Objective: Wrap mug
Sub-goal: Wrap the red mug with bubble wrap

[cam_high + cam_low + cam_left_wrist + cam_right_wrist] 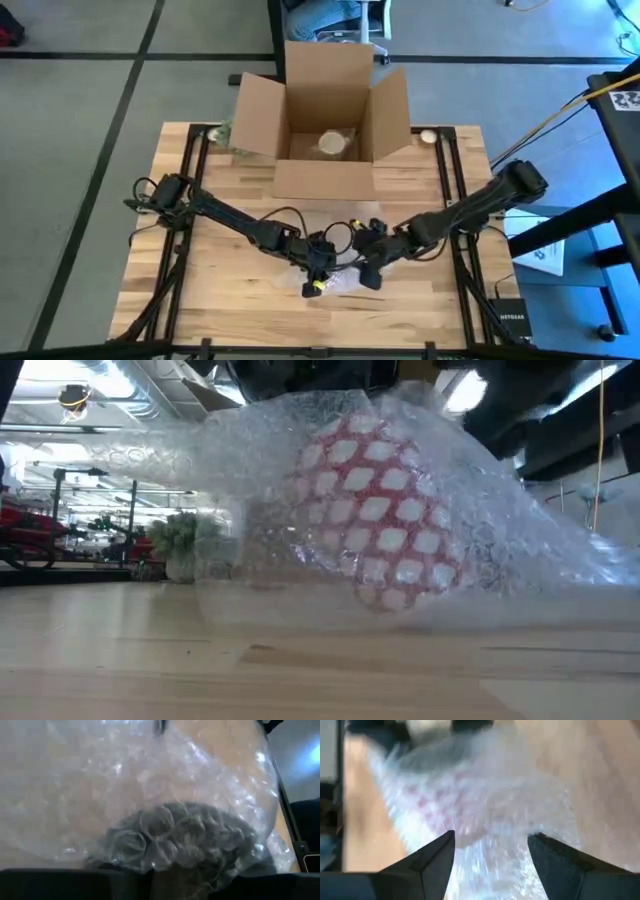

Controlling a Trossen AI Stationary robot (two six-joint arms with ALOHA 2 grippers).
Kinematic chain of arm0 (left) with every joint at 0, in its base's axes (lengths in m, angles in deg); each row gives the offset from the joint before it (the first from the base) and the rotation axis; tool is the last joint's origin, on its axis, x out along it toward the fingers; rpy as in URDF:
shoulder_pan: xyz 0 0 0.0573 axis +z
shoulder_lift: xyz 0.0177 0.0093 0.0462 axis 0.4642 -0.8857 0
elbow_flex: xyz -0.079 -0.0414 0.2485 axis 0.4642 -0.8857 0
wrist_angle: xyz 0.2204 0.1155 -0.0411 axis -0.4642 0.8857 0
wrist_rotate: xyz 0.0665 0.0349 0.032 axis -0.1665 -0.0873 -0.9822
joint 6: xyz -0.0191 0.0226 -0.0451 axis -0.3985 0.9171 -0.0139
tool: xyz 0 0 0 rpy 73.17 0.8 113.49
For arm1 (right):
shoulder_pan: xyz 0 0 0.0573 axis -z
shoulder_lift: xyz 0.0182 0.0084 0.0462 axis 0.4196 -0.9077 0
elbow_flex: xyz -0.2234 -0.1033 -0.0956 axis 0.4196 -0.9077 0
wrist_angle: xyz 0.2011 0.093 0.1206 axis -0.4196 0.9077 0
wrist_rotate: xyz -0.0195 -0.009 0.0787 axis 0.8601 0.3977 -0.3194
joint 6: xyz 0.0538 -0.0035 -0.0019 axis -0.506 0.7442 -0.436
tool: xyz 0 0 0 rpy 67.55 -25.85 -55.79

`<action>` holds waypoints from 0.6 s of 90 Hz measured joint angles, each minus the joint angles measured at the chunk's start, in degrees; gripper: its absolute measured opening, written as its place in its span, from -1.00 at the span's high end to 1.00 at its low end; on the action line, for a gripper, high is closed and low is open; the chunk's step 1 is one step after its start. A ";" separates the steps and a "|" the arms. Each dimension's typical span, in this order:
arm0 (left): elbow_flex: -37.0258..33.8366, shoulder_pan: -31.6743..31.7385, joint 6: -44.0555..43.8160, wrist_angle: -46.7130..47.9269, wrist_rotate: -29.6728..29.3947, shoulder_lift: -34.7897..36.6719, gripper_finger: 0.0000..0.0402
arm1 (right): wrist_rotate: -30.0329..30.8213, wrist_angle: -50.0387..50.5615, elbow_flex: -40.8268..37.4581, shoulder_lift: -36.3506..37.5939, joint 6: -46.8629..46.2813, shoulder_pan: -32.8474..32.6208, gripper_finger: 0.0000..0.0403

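Note:
A red mug with a white diamond pattern lies on its side on the table near the front edge, under clear bubble wrap that rises over it. In the high view the wrap lies between both grippers. My left gripper is at the wrap's left side, and in its wrist view the bubble wrap covers most of the view, with a dark shape showing through. My right gripper is open, a finger on either side of a bulge of bubble wrap, with the red pattern showing through. My right gripper comes at the wrapped mug from the table's right, slanting down. Its open fingers stand on either side of the wrap. Whether they touch it I cannot tell.
An open cardboard box stands at the table's far edge with a pale round thing inside. A small green plant sits at the far left and a pale round object at the far right. Bare wood lies near left.

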 joint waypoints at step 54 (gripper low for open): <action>-0.06 0.32 0.15 -0.05 -0.02 -0.04 0.40 | 21.53 -7.29 7.17 -7.08 4.41 -1.25 -0.17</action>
